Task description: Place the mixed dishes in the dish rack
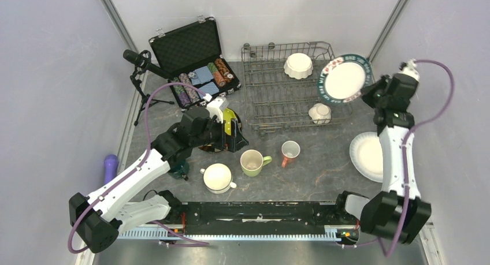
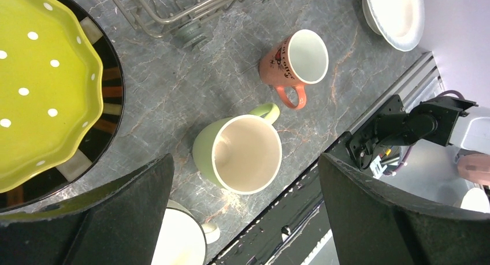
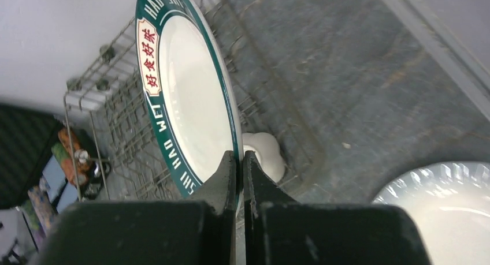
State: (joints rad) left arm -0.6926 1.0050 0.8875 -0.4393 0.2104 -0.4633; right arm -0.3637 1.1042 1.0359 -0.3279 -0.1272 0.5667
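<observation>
The grey wire dish rack [image 1: 277,100] holds a white bowl [image 1: 299,65] and a white mug [image 1: 319,113]. My right gripper [image 1: 367,90] is shut on the rim of a white plate with a dark-teal lettered rim [image 1: 344,79], held tilted, face up, above the rack's right end; the wrist view shows the plate [image 3: 190,103] pinched between the fingers [image 3: 228,172]. My left gripper [image 2: 245,219] is open and empty above a light-green mug [image 2: 245,152]. Beside it are a salmon-pink mug [image 2: 294,60], a dark-rimmed white two-handled dish [image 1: 218,177], and a lime-green dotted plate [image 2: 34,86] on a dark plate [image 2: 98,138].
A white scalloped plate [image 1: 367,155] lies on the table at the right. A black hinged case with poker chips [image 1: 196,63] stands open behind the left arm. A microphone on a tripod [image 1: 141,63] and a purple object [image 1: 110,167] are at the far left.
</observation>
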